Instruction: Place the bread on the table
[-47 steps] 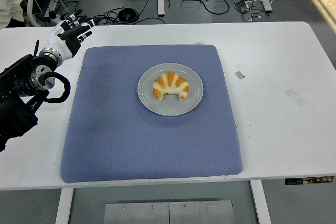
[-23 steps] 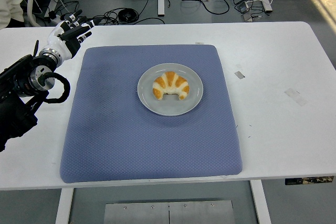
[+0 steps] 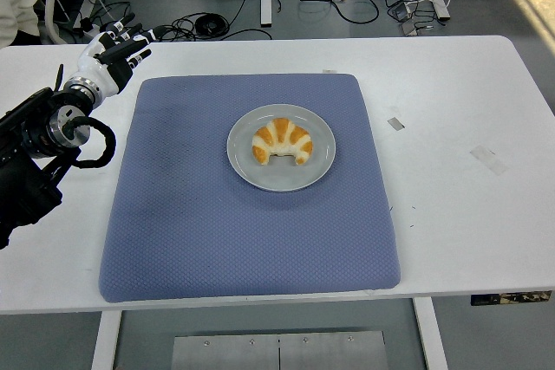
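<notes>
Golden crescent-shaped bread [image 3: 282, 142] lies untouched on the round grey plate [image 3: 323, 166] at frame centre, so the left hand [image 3: 111, 60], fingers spread and empty at upper left, must first reach it.

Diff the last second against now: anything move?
No. The left hand, open and holding nothing, stayed still beside the blue mat at the table's far-left corner. It took hold of nothing. The bread lies where it was on the grey plate in the mat's middle, untouched. The right arm is out of view.
</notes>
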